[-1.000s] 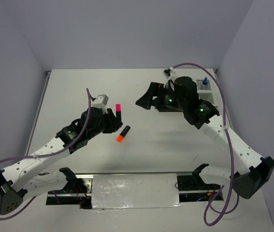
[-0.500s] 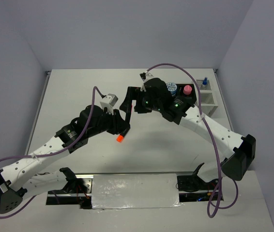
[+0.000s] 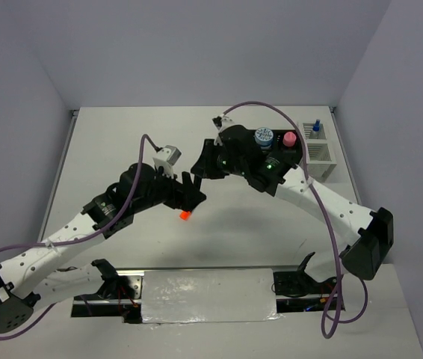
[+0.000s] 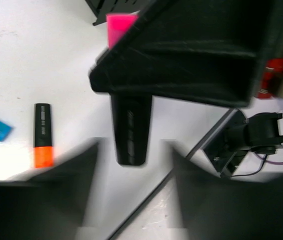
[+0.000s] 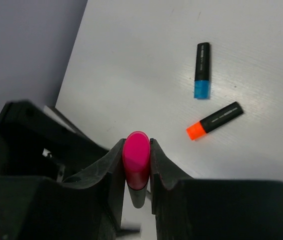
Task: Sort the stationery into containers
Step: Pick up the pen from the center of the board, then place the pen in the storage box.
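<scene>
A dark marker with a pink cap stands upright, and my right gripper is shut on it just under the cap. The marker's body hangs free between the wide-open fingers of my left gripper, which sits just below. In the top view the two grippers meet mid-table, left gripper and right gripper. An orange-capped marker and a cyan-capped marker lie on the table nearby. The black organiser holds a tape roll and a pink tube.
The white slatted box stands at the back right with a blue-capped marker upright in it. The orange cap shows just beneath the left gripper. Purple cables loop over both arms.
The right arm swung left from the organiser to the left gripper and closed on the pink-capped marker. The left gripper, which held that marker, opened and let it go.
</scene>
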Robot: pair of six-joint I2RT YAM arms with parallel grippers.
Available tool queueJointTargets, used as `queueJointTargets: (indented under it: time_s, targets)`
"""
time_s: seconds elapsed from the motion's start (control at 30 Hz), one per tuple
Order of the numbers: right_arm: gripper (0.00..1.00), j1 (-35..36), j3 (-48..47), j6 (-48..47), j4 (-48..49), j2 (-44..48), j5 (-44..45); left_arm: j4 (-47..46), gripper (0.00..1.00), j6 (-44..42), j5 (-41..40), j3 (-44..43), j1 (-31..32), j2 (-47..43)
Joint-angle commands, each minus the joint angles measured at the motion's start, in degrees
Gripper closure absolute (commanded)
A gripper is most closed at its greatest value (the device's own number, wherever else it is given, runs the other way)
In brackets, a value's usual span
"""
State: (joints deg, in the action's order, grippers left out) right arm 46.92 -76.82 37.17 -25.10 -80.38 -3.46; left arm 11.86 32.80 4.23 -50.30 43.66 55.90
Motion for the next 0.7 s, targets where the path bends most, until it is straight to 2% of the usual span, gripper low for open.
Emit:
queueJointTargets:
  time_s: [0.0,0.03,0.1,0.17,0.2,0.23,0.37,0.47,0.67]
  targets:
    - [1.0,-3.7,0.0,-4.1,1.6,1.3,4.4,-2.4,0.01,-0.3,-1.8,-2.4,0.4,-2.0]
    - [1.0,-5.2,0.6,-5.1,1.7,2.5,6.6,-0.7,0.01,0.2,-3.5,-3.0,0.4,-1.4]
    - [1.0,-8.8,2.4,-7.3,-0.1,6.3,16.5,5.2,0.01,0.9,-7.4,-5.5,0.4,-0.3]
    - [1.0,-15.9,4.6,-9.0,-0.7,9.6,23.8,9.7,0.01,2.0,-10.5,-7.8,0.3,1.4]
    - [1.0,-18.3,5.3,-9.3,-2.2,10.2,32.0,13.5,0.01,3.0,-11.7,-8.2,0.4,1.9]
    - [1.0,-23.9,6.3,-9.6,-2.4,11.0,35.1,14.9,0.01,3.2,-12.9,-8.6,0.4,2.4]
    - [1.0,-35.5,5.8,-11.0,-3.0,9.5,45.9,16.7,0.01,4.2,-11.3,-6.0,0.3,0.4]
    - [1.0,-42.3,3.7,-12.9,-3.3,5.7,46.8,15.9,0.01,4.7,-9.3,-3.4,0.3,-2.4]
    - [1.0,-48.1,3.6,-19.1,5.5,-1.4,44.2,17.4,0.01,5.3,-7.4,-1.5,0.4,-5.2]
